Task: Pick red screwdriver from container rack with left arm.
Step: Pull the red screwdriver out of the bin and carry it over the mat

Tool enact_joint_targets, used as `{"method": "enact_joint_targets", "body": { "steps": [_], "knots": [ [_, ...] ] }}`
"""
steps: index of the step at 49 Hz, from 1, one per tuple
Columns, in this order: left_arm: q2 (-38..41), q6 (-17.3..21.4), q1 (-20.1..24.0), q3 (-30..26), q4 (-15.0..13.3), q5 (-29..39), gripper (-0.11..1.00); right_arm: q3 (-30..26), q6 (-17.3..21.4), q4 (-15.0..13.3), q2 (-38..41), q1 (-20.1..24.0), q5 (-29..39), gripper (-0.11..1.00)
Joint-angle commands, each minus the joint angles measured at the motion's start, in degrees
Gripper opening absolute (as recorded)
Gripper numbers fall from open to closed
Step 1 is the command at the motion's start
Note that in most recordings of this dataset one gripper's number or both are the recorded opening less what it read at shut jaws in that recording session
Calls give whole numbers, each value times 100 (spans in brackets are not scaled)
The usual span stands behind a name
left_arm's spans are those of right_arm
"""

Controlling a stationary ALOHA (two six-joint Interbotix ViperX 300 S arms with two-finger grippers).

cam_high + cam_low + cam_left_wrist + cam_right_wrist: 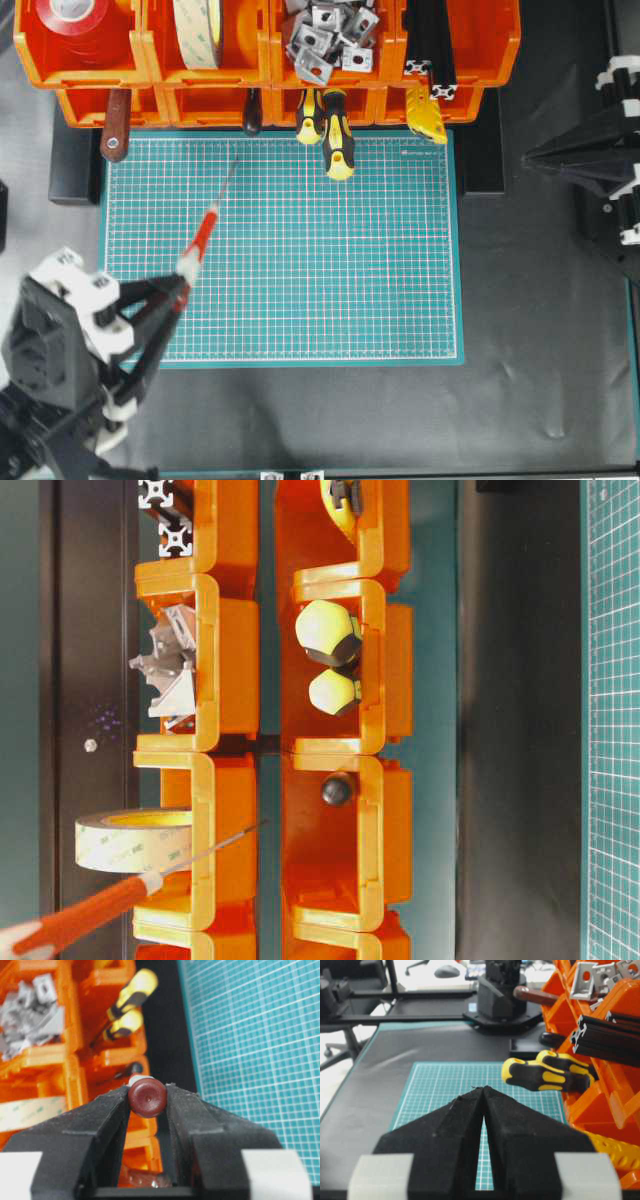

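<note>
The red screwdriver is out of the container rack and held in the air over the green mat, its thin shaft pointing toward the bins. My left gripper is shut on the rear of its handle. In the left wrist view the dark-red end cap is pinched between the black fingers. In the table-level view the red handle and shaft show in front of the rack. My right gripper is shut and empty at the right edge, also in the right wrist view.
Two yellow-and-black screwdrivers, a dark brown-red flat handle and a black handle stick out of the lower bins. Tape rolls and metal brackets fill the upper bins. The green cutting mat lies in front.
</note>
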Motion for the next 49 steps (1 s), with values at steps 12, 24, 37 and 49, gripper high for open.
{"method": "enact_joint_targets", "body": {
  "steps": [12, 24, 37, 49],
  "knots": [
    [114, -53, 9, 44, 26, -800, 25, -325, 9, 26, -158, 9, 202, 1],
    [220, -290, 325, 791, 26, -1951, 25, -334, 316, 35, -185, 9, 246, 1],
    [281, -729, 993, 1731, 26, -3463, 25, -334, 659, 35, -185, 9, 431, 1],
    [360, -923, 1608, 2197, 26, -4271, 25, -343, 677, 44, -185, 0, 431, 1]
  ]
}}
